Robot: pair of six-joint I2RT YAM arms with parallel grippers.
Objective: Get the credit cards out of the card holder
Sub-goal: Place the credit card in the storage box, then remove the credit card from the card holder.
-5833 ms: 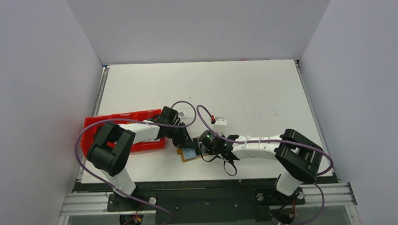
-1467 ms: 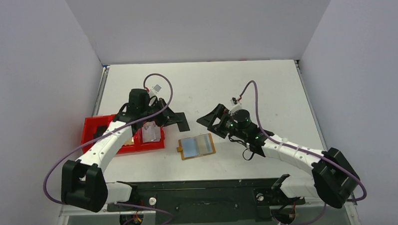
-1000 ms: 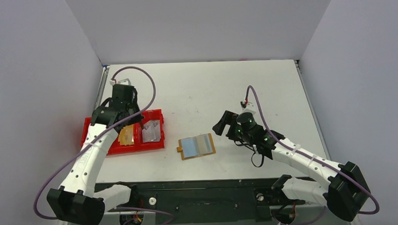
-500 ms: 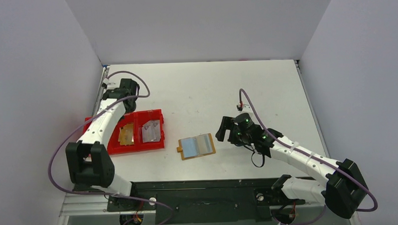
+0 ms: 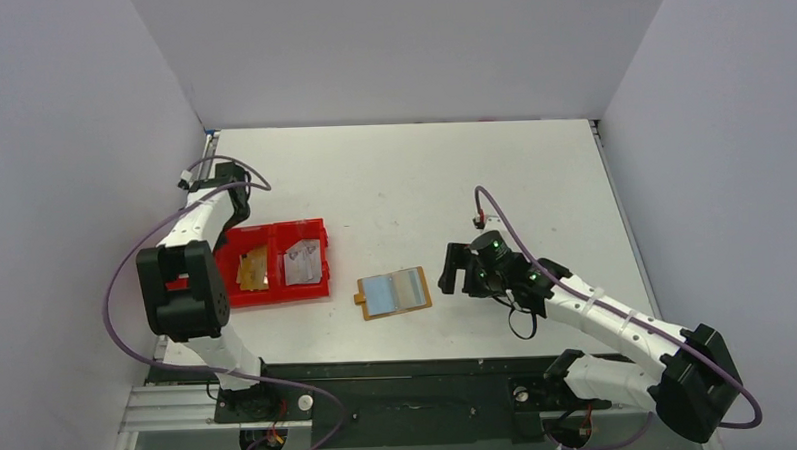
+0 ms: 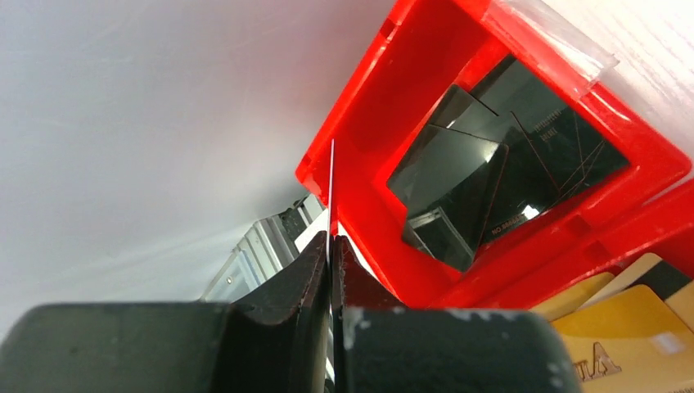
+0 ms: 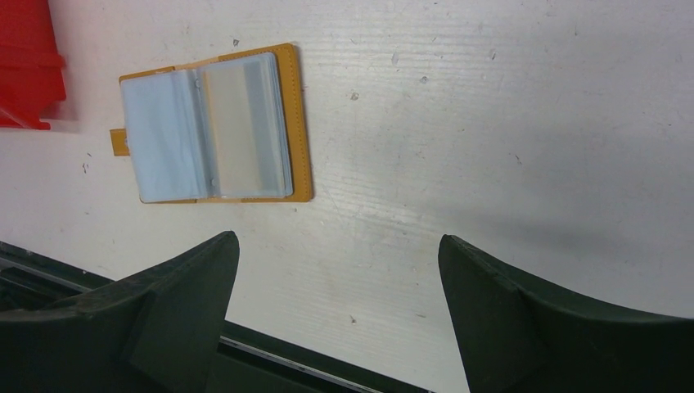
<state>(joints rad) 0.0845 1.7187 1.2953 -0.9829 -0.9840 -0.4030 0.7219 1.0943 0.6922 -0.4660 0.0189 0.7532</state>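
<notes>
Swung out past the far edge of the red tray (image 5: pixel 277 297) with the left gripper (image 6: pixel 331 246) since a second ago; eased slightly away from the card holder (image 5: pixel 395 292) with the right gripper (image 7: pixel 337 241).

Nearest, on the counter (image 5: pixel 493 182): holder lying open and flat, its clear left sleeves empty, looking pale blue; right jaws spread wide and empty, hovering just right of it, not touching. Farther left: left fingertips pinched shut on a thin white card (image 6: pixel 331 188) by the tray's rim. Judged mid-task, depositing one card. Next calls for releasing it over a compartment, then pinning the holder and sliding the next card out. Only from the left wrist view: the pinched card, edge-on, plus dark cards (image 6: pixel 491 164) in the tray. Only from the right wrist view: the left sleeves being empty.
</notes>
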